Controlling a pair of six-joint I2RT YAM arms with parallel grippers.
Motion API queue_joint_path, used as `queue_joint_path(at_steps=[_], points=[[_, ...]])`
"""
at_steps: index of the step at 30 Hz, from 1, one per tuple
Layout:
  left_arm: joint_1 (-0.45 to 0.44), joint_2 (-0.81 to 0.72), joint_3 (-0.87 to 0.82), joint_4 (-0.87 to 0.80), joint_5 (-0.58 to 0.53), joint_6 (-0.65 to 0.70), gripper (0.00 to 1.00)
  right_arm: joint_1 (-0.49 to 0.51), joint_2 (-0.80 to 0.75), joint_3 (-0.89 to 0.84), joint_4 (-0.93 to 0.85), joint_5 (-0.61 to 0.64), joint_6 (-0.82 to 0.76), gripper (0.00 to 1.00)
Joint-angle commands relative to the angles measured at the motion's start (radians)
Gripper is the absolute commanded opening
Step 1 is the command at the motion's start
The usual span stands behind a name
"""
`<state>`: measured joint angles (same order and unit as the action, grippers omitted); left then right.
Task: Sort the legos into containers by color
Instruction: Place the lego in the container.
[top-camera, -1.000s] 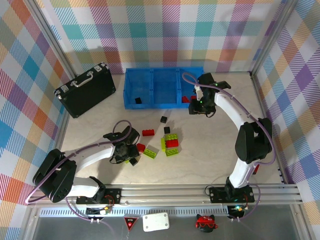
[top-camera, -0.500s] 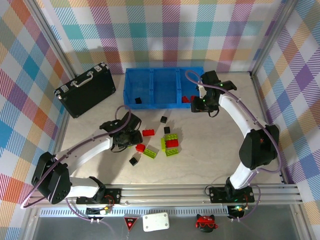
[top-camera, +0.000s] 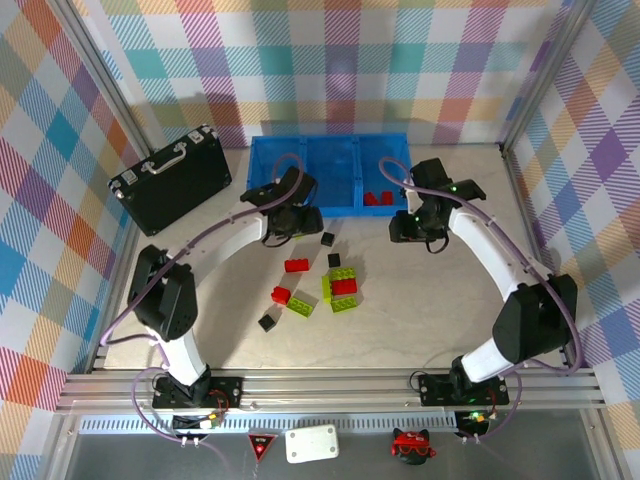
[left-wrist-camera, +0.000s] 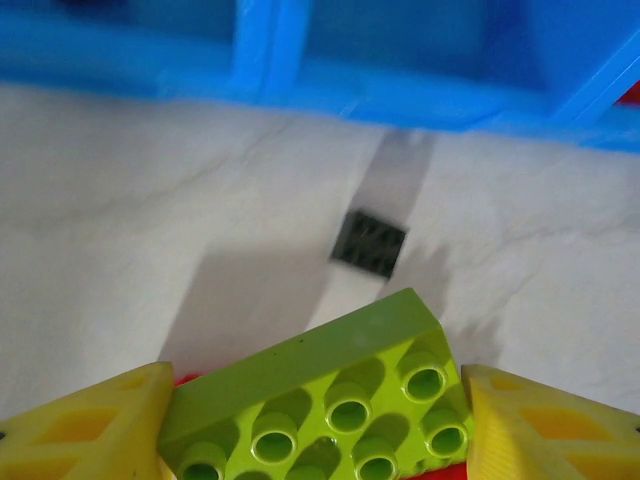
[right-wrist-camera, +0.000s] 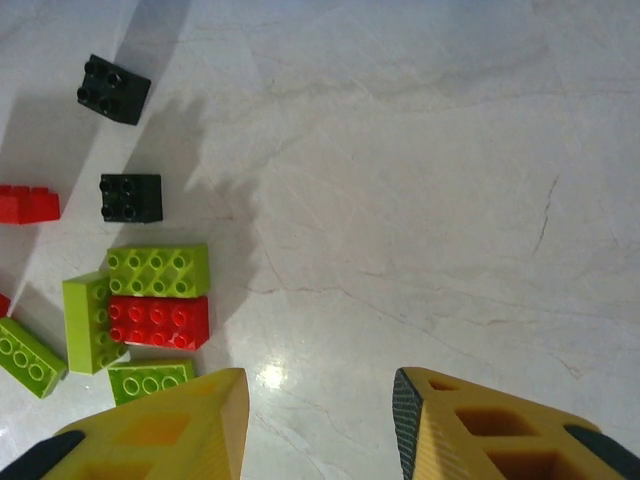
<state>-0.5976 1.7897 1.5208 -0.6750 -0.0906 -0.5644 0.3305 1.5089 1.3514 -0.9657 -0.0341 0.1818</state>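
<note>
The lime-green brick (left-wrist-camera: 330, 400) pinched between the left fingers (left-wrist-camera: 85, 430) runs off the bottom edge, so its near edge is unseen. The red slivers (left-wrist-camera: 186, 379) under it are too slight to name. Beyond those fingers the blue tray (left-wrist-camera: 400, 95) is blurred and cut by the top edge, and a red scrap (left-wrist-camera: 628, 95) at its far corner is clipped by the frame. The small black brick (left-wrist-camera: 368, 243) ahead of the fingertips is soft, its studs hardly legible. The right fingers (right-wrist-camera: 165, 430) are cut off at the bottom. One of them covers part of a lime brick (right-wrist-camera: 150, 378). Farther out on that side a red brick (right-wrist-camera: 28, 203) is cropped by the picture's edge.
</note>
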Motion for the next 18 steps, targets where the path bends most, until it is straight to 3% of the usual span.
queue_joint_path(at_steps=[1,11,18], points=[[0.001,0.071,0.113,0.049,-0.008,0.044,0.61,0.007,-0.050,-0.030,-0.016,0.017,0.020,0.44],[-0.007,0.348,0.471,0.092,-0.135,0.090,0.60,0.007,-0.105,-0.070,-0.025,0.037,0.024,0.45],[-0.031,0.474,0.538,0.210,-0.238,0.218,0.61,0.007,-0.115,-0.073,-0.037,0.052,0.020,0.45]])
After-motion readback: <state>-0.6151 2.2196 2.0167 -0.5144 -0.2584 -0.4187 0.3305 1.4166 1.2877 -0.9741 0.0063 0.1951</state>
